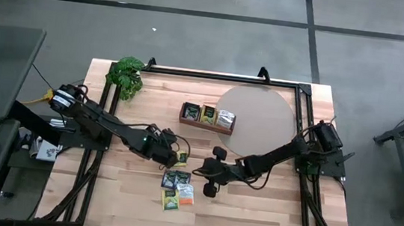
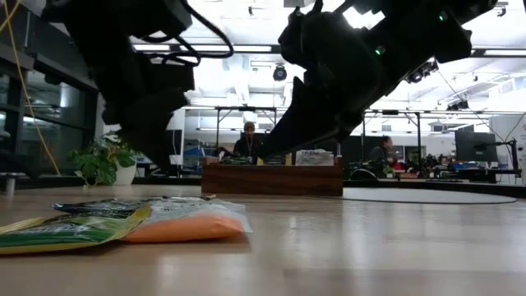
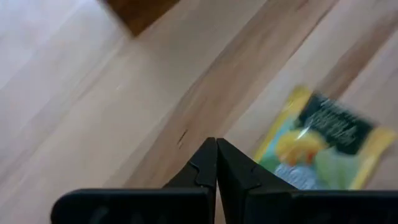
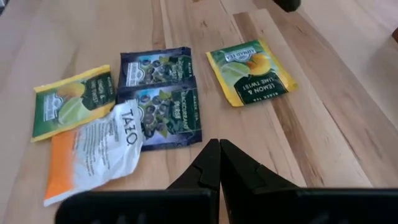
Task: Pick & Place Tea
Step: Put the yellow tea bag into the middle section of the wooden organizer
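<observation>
Five tea sachets (image 4: 130,118), one reading "TAZO", one "LEMON & LIME TWIST", lie near the wooden tray (image 1: 207,118); both the left gripper (image 3: 216,163) and the right gripper (image 4: 219,163) are clenched empty.

We read only a few bits of print, all in the right wrist view. The orange-white sachet (image 4: 93,155) carries "TAZO" in dark caps on its white part. The yellow-green sachet (image 4: 250,71) lying apart from the rest reads "LEMON & LIME TWIST" on its dark band; the small line under that is too fine for us to read. The two dark sachets (image 4: 163,102) and the other yellow-green sachet (image 4: 73,101) have print, but we can't make it out. In the other views, sachet print is too blurred or small to read.
</observation>
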